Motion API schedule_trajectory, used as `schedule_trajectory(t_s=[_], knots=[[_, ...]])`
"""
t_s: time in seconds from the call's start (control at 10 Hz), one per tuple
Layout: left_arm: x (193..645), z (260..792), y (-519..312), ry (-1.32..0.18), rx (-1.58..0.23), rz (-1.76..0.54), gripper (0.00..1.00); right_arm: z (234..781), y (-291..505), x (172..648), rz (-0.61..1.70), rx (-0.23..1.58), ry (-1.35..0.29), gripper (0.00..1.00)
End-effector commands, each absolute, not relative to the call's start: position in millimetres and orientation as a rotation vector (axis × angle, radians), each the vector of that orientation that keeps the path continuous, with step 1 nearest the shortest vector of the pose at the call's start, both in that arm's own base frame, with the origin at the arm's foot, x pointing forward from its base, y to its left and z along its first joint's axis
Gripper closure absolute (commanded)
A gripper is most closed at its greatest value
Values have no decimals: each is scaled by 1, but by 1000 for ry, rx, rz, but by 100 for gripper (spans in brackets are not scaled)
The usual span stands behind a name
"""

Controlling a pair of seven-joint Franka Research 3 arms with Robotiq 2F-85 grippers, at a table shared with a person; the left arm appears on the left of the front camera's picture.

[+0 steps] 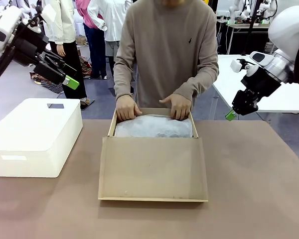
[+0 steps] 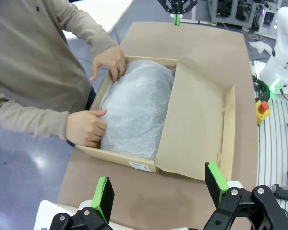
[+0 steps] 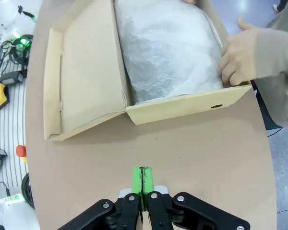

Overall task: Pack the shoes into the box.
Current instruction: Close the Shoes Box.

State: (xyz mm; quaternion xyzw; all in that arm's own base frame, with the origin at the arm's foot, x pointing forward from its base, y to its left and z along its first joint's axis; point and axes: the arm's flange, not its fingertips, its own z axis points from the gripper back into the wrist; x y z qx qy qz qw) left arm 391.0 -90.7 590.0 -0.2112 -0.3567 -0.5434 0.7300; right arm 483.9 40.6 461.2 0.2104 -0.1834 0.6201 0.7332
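Box [image 1: 111, 125]: brown cardboard, set open at the middle of the table [image 1: 254, 189]. Its flap lid [image 1: 153, 167] is laid flat toward the robot's side, so the interior is left accessible.

Tissue paper [image 1: 153, 127]: white, spread over the whole interior in a low mound.

Shoes: hidden. They are judged to lie under the tissue, inside the box; this cannot be confirmed.

Person's hands [image 1: 127, 108]: both are placed on the far edge of the tissue, apparently so that it is tucked down before closing.

Left gripper [image 2: 159, 188]: held high at the box's left, jaws spread wide, nothing grasped.

Right gripper [image 3: 142, 184]: held clear at the right, pads pressed together, empty. Both are judged to be kept back while the person works.

White box [image 1: 35, 134]: set apart at the left, not involved.
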Motion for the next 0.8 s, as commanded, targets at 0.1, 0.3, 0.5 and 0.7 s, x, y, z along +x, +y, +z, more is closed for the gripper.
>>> schedule_trajectory(t_s=[0.1,0.3,0.5,0.7], knots=[[392,590,-91,-807,-480,-1208,0,458,41,481,1358,450,-419,100],[392,590,-91,-807,-480,-1208,0,457,37,487,1386,498,-409,100],[392,590,-91,-807,-480,-1208,0,451,29,490,1447,528,-377,100],[392,590,-91,-807,-480,-1208,0,445,21,488,1506,582,-416,100]])
